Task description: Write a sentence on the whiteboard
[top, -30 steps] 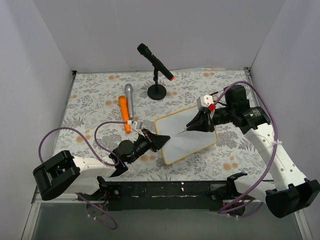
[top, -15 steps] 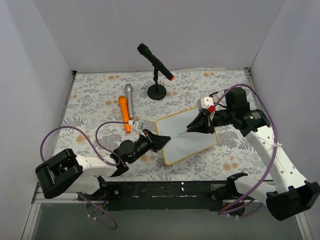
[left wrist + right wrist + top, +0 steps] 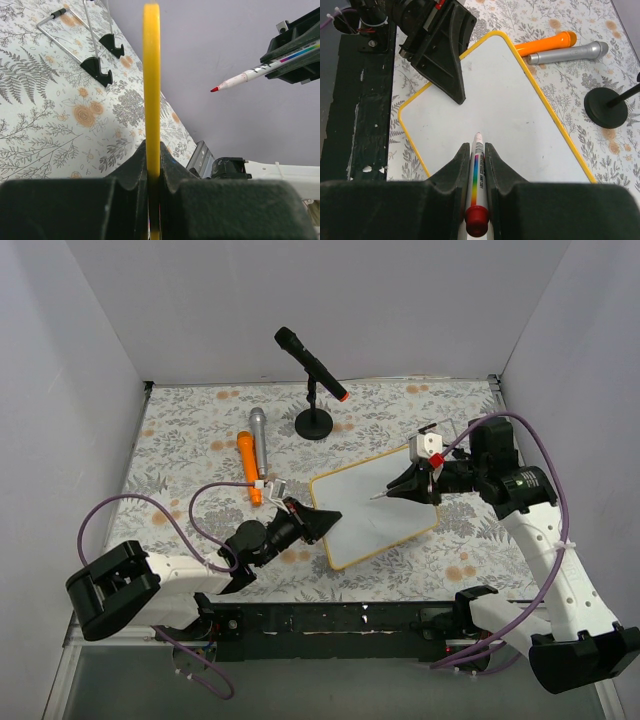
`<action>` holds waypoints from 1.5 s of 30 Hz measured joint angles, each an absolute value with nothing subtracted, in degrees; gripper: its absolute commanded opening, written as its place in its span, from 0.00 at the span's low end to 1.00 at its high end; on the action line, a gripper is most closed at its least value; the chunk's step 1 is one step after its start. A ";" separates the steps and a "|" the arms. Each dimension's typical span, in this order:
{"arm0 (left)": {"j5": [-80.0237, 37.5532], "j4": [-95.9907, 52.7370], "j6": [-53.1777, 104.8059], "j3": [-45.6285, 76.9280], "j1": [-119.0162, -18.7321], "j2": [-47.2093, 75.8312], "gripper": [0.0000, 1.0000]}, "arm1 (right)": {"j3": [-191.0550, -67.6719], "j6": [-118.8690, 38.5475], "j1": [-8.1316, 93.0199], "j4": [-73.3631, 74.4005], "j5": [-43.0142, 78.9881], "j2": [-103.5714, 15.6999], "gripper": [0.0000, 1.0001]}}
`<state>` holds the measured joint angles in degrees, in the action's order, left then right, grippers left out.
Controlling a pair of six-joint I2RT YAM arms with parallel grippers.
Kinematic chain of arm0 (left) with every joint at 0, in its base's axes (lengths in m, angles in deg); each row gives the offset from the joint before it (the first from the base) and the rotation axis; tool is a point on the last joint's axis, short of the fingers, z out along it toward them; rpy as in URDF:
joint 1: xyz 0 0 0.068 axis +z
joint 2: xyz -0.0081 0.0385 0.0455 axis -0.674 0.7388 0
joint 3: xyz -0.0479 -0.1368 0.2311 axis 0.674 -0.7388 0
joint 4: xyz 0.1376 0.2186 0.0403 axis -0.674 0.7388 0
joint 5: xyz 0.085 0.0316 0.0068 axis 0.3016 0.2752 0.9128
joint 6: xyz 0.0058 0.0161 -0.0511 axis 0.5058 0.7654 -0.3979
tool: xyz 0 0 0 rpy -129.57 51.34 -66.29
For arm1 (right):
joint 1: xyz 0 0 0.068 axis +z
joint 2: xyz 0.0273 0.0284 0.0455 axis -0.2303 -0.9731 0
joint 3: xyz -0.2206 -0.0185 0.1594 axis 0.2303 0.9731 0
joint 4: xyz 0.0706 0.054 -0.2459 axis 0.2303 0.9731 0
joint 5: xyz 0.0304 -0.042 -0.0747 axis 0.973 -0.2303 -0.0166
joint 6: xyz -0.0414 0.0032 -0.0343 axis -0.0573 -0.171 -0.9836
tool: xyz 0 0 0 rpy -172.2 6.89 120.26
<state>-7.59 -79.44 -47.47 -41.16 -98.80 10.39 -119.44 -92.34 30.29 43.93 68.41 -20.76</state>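
Observation:
The whiteboard (image 3: 375,508), white with a thin yellow rim, is held tilted over the flowered table; its face is blank and no red sentence shows. It fills the right wrist view (image 3: 495,115) and appears edge-on in the left wrist view (image 3: 151,75). My left gripper (image 3: 322,521) is shut on the board's left edge (image 3: 152,172). My right gripper (image 3: 412,486) is shut on a white marker (image 3: 479,170) with a rainbow label and red cap end, held above the board's right half with its tip clear of the surface. The marker's red tip shows in the left wrist view (image 3: 235,81).
An orange microphone (image 3: 247,466) and a silver microphone (image 3: 258,438) lie at the left back. A black microphone on a round stand (image 3: 314,422) stands behind the board. A wire stand with two black hooks stands on the table, apart from the board. White walls enclose the table.
My right gripper has drawn back to the right with the marker, from over the board's middle to its right half. The left gripper and board have stayed put.

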 measured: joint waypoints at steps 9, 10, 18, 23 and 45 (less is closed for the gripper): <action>-6.71 -79.82 -47.55 -41.14 -98.82 9.80 0.00 | -119.46 -91.53 29.28 44.76 70.55 -20.31 0.01; -6.30 -80.23 -47.64 -41.14 -98.80 10.37 0.00 | -119.46 -90.70 29.28 44.63 70.66 -20.31 0.01; -3.17 -85.41 -47.66 -39.22 -98.65 20.05 0.00 | -119.44 -81.98 29.83 37.46 69.11 -20.81 0.01; -2.93 -86.83 -47.68 -37.21 -98.34 24.20 0.00 | -118.74 -75.23 30.27 30.47 65.90 -22.38 0.01; -3.67 -87.66 -46.81 -35.35 -95.78 24.35 0.00 | -113.80 -71.66 30.18 25.55 62.99 -17.51 0.01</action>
<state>-3.67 -87.66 -46.81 -35.35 -95.78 24.35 -113.80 -71.66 30.18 25.55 62.99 -17.51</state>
